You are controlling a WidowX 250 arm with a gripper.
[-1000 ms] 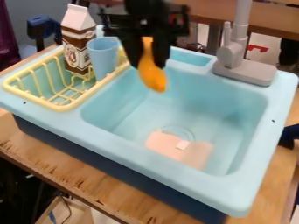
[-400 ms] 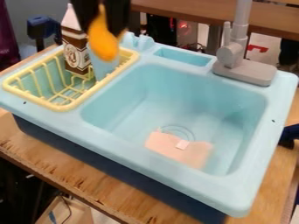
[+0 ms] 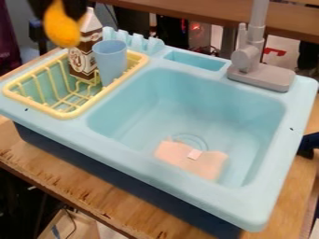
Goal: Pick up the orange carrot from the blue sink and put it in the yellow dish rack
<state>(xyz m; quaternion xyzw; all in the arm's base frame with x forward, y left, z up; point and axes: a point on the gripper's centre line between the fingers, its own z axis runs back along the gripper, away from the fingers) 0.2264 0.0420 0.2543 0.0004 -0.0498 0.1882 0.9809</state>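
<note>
My gripper (image 3: pixel 57 9) seems clamped on the orange toy (image 3: pixel 62 29); I judge this carrying, and lowering calls for clearing the carton (image 3: pixel 81 61).

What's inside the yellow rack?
The yellow rack holds a brown-and-white carton and a light blue cup. They hide part of its floor; anything small behind them can't be seen.

Looks like a lab or workshop: toy sink (image 3: pixel 187 112) on rough-edged plywood (image 3: pixel 93 191), loose cable (image 3: pixel 70 223) below, equipment with red light (image 3: pixel 197 30) behind.
</note>
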